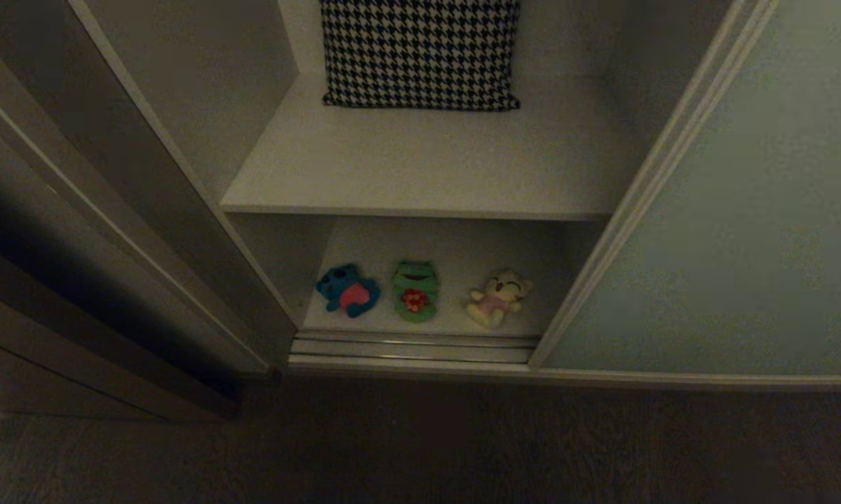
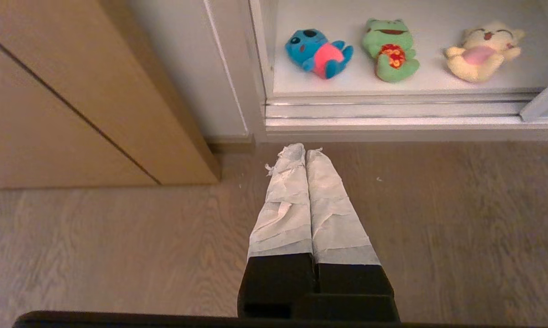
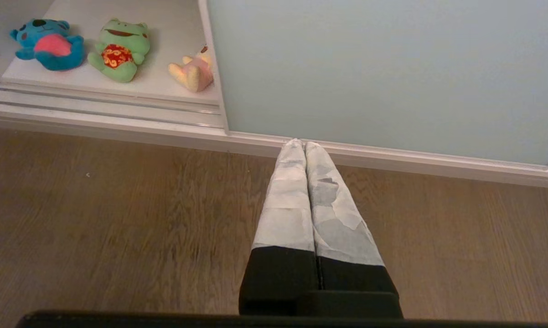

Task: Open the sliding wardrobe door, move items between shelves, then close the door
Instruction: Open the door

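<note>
A: Where did the matte pale grey-green sliding wardrobe door [image 1: 728, 231] stand?

B: It stood to the right, leaving the white compartment open.

A: And the items?

B: All three lay in a row on the lower white shelf board [image 1: 455, 245], behind the silver floor rails [image 1: 413, 348]: the blue plush toy with pink belly [image 1: 348, 290] at left, the green smiling frog plush [image 1: 415, 290] in the middle, the yellow plush toy with pink belly [image 1: 497, 299] at right. The upper white shelf board [image 1: 420, 168] carried a black-and-white houndstooth cushion [image 1: 420, 52].

A: Gripper condition?

B: The left gripper [image 2: 305, 150] hung above the wooden floor [image 2: 96, 246], tape-wrapped fingers pressed together, holding nothing. The right gripper [image 3: 304, 145] was likewise closed and empty, before the door's bottom edge.
</note>
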Controlling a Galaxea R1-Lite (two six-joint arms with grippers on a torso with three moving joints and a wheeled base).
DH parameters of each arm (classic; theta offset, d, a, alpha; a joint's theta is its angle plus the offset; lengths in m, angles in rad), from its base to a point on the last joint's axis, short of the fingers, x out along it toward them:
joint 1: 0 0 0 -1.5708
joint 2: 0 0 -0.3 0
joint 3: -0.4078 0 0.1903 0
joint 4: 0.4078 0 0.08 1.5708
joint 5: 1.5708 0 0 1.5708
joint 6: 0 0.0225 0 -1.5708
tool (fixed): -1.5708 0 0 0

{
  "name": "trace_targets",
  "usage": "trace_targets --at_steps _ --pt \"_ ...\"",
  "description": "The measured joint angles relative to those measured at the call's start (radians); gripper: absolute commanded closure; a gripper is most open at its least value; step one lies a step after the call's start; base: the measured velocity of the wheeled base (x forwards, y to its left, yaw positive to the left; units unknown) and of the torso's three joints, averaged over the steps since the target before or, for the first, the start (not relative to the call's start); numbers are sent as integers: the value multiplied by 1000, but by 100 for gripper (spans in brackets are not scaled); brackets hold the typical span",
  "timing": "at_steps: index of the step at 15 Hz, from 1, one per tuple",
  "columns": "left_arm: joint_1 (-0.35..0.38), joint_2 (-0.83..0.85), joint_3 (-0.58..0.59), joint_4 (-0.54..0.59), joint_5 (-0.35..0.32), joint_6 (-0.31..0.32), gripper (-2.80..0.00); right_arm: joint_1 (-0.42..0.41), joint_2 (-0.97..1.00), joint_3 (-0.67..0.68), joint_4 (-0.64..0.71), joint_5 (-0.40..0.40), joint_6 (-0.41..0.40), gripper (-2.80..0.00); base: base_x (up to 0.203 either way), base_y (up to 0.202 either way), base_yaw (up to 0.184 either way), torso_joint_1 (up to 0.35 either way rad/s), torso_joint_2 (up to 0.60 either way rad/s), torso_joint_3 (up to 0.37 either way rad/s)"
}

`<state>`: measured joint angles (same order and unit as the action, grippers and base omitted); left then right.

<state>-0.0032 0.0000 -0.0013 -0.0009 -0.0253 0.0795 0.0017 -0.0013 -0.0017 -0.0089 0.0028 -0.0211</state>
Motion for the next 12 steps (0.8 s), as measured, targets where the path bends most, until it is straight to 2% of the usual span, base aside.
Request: trace_targets --at_steps 2,8,12 --pt "0 -3 1 -1 5 -38 0 0 0 0 0 0 0 0 0 0 0 0 0 0" --pt "0 -4 1 -3 18 -45 0 0 0 0 0 0 0 0 0 0 0 0 -1 -10" --pt "0 -4 1 -1 16 -41 0 0 0 0 0 0 0 0 0 0 0 1 1 -152"
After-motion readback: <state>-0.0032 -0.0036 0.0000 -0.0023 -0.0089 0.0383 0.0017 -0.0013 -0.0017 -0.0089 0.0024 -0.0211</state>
